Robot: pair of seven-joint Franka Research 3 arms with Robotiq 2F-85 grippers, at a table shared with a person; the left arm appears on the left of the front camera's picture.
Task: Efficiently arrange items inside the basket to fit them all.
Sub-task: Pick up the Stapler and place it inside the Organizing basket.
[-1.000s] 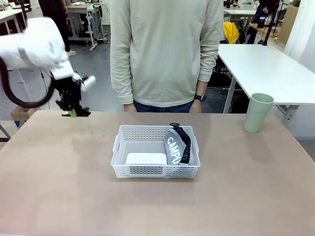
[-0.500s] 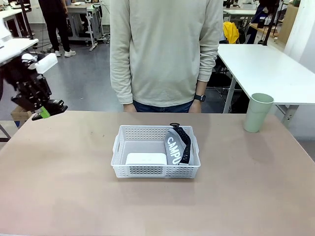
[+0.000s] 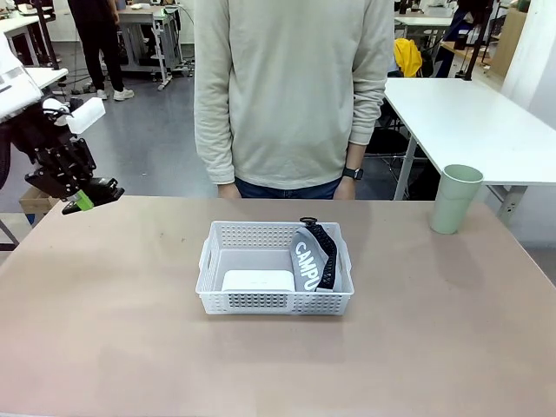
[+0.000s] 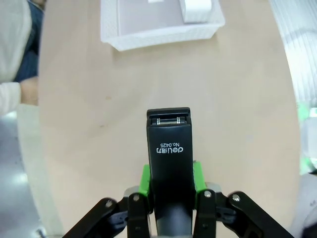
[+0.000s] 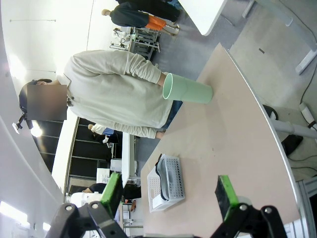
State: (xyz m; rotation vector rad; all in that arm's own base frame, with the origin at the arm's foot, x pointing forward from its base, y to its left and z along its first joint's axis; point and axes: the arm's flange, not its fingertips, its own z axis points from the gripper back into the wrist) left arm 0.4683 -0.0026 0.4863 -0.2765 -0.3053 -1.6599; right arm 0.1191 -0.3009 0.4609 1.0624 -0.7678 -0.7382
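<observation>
The table (image 3: 130, 330) carries the basket (image 3: 276, 306) at its middle, with a person (image 3: 291, 95) standing at 12 o'clock beyond it. Inside, the grey CAMPUS pouch (image 3: 311, 256) leans at the 3 o'clock end and the white device (image 3: 257, 281) lies along the 6 o'clock wall. The pale green cup (image 3: 455, 199) stands at 2 o'clock from the basket, well apart. At 10 o'clock, above the table's edge, the left gripper (image 3: 87, 195) pinches the black stapler (image 4: 169, 163) between its green pads. The right gripper (image 5: 171, 191) gapes wide, holding nothing.

**Stapler held, basket ahead**

The stapler (image 4: 169, 158) sits between the left gripper's (image 4: 171, 179) fingers (image 4: 145, 181). Well ahead of them lies the basket (image 4: 163, 35), holding the device (image 3: 257, 281) and pouch (image 3: 311, 257). The cup (image 5: 188, 91) stands far beyond the right gripper's (image 5: 170, 193) fingers (image 5: 113, 191).
</observation>
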